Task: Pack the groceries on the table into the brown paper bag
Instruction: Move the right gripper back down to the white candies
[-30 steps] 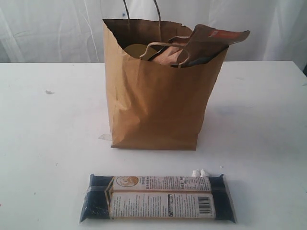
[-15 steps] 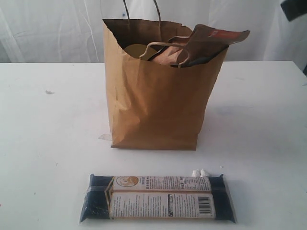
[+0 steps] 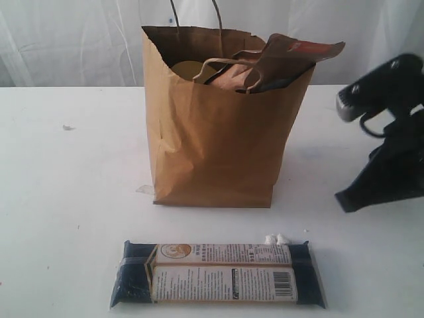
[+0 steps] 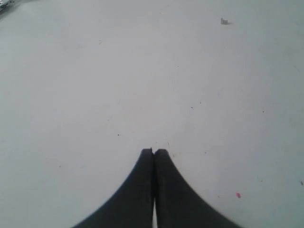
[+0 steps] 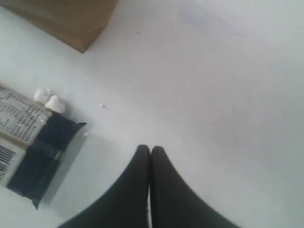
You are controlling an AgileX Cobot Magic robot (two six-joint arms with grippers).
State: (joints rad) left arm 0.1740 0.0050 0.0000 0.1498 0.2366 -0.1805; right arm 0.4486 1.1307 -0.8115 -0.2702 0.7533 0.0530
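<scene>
The brown paper bag (image 3: 212,126) stands upright mid-table, a brown pouch with orange label (image 3: 291,56) and other packs sticking out of its top. A long dark-blue packet (image 3: 218,273) lies flat on the white table (image 3: 66,199) in front of the bag; one end of the packet (image 5: 45,152) and a bag corner (image 5: 71,19) show in the right wrist view. My right gripper (image 3: 346,202) hangs at the right edge of the exterior view, right of the bag, above the table. Its jaws (image 5: 150,149) are shut and empty. My left gripper (image 4: 153,152) is shut over bare table.
Two small white bits (image 3: 275,238) lie by the packet's far right corner. A small scrap (image 3: 68,127) lies on the left side of the table. A white curtain (image 3: 66,40) hangs behind the table.
The right arm has come down into the exterior view from the upper right corner to beside the bag. Bag and packet have not moved.
</scene>
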